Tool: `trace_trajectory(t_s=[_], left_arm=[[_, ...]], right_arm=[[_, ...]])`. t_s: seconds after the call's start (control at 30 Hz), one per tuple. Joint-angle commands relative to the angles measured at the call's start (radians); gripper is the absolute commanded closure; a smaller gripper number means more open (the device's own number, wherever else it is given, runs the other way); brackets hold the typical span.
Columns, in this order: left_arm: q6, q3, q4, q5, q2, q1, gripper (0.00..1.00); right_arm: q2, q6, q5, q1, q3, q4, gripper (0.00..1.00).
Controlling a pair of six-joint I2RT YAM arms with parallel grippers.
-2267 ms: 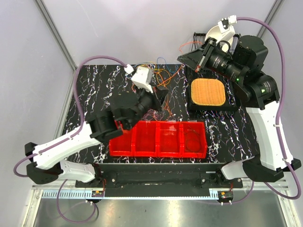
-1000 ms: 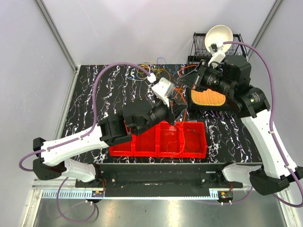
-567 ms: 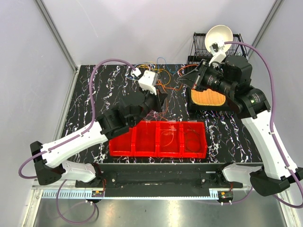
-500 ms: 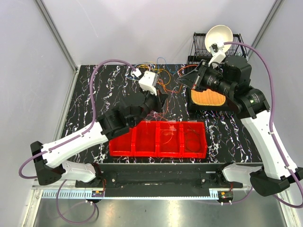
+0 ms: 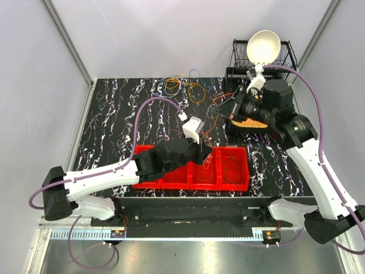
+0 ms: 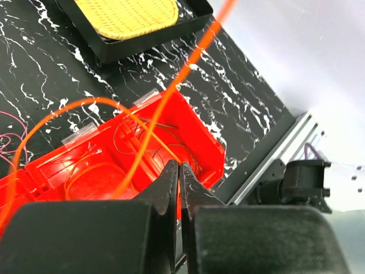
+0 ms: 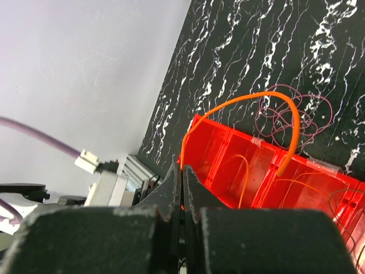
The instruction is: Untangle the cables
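Note:
A thin orange cable (image 6: pixel 188 63) runs slack from my left gripper (image 6: pixel 178 166) up and to the right, with a loop falling into the red tray (image 6: pixel 208 145). The left gripper (image 5: pixel 205 149) is shut on it, high over the tray's middle compartments. My right gripper (image 7: pixel 182 168) is shut on the same orange cable (image 7: pixel 251 97), which arcs over the tray (image 7: pixel 228 148). It hangs at the back right (image 5: pixel 226 108). More cables (image 5: pixel 182 88) lie in loose loops at the table's far edge. A maroon cable (image 7: pixel 291 114) is coiled on the table beside the tray.
The red tray (image 5: pixel 234 184) has several compartments; some hold coiled orange wire (image 6: pixel 91 177). A black tray with a yellow mat (image 6: pixel 131 11) lies at the back right, partly under the right arm. A wire rack with a white bowl (image 5: pixel 263 45) stands behind it.
My left gripper has moved from the back middle of the table toward the front and now hangs over the red tray. The right gripper has moved lower.

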Motion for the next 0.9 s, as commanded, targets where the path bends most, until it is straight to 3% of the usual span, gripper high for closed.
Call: trace_trajectory(t_s=[0.0, 0.23, 0.37, 0.57, 0.67, 0.7, 0.8, 0.87], left_arm=[[-0.045, -0.025, 0.118, -0.021, 0.021, 0.007, 1.00], [-0.101, -0.073, 0.115, -0.053, 0.096, 0.007, 1.00], [-0.128, -0.099, 0.127, -0.058, 0.129, 0.007, 1.00], [-0.151, -0.078, 0.116, -0.009, 0.196, 0.007, 0.96], [-0.152, -0.058, 0.103, 0.003, 0.215, 0.007, 0.85], [-0.155, -0.053, 0.084, 0.002, 0.218, 0.007, 0.74], [-0.160, -0.027, 0.020, -0.007, 0.207, 0.005, 0.55], [-0.164, -0.009, -0.035, -0.012, 0.198, 0.005, 0.50]], right_arm=[[-0.060, 0.017, -0.031, 0.000, -0.054, 0.043, 1.00], [-0.129, 0.024, -0.008, 0.000, -0.169, -0.019, 1.00], [-0.135, -0.009, 0.160, 0.000, -0.166, -0.145, 1.00], [-0.126, -0.012, 0.218, 0.000, -0.235, -0.231, 1.00], [-0.114, -0.022, 0.251, 0.004, -0.255, -0.260, 1.00], [-0.114, -0.027, 0.268, 0.009, -0.258, -0.283, 1.00], [-0.109, -0.042, 0.308, 0.009, -0.273, -0.305, 1.00], [-0.108, -0.044, 0.296, 0.011, -0.284, -0.306, 1.00]])
